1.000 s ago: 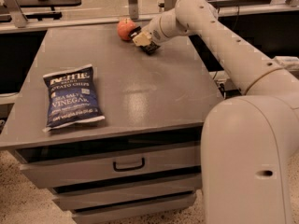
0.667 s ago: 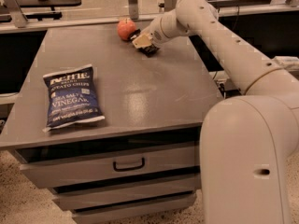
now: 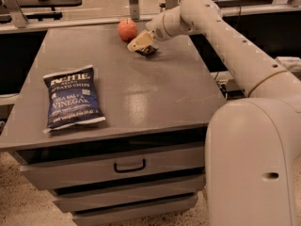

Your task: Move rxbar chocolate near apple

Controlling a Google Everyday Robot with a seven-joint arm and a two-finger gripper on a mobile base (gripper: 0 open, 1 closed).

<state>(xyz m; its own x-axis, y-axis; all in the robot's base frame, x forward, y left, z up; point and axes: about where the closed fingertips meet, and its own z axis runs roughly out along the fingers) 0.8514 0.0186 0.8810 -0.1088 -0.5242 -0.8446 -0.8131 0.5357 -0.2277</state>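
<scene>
The apple (image 3: 127,29), small, round and orange-red, stands at the far edge of the grey table (image 3: 141,93). My gripper (image 3: 142,44) reaches in from the right and is low over the table, just right of and in front of the apple. It is open just over the rxbar chocolate (image 3: 148,51), a small dark bar that sticks out under the pale fingers and rests on the tabletop. The bar is a few centimetres from the apple and does not touch it.
A large blue potato chip bag (image 3: 73,98) lies flat on the table's front left. The table has drawers below with a handle (image 3: 130,165). My pale arm (image 3: 225,46) spans the table's right side, and my base (image 3: 254,164) stands at the front right.
The gripper has let go of the bar, has hardly moved and stays beside the apple. The apple and the chip bag have not moved.
</scene>
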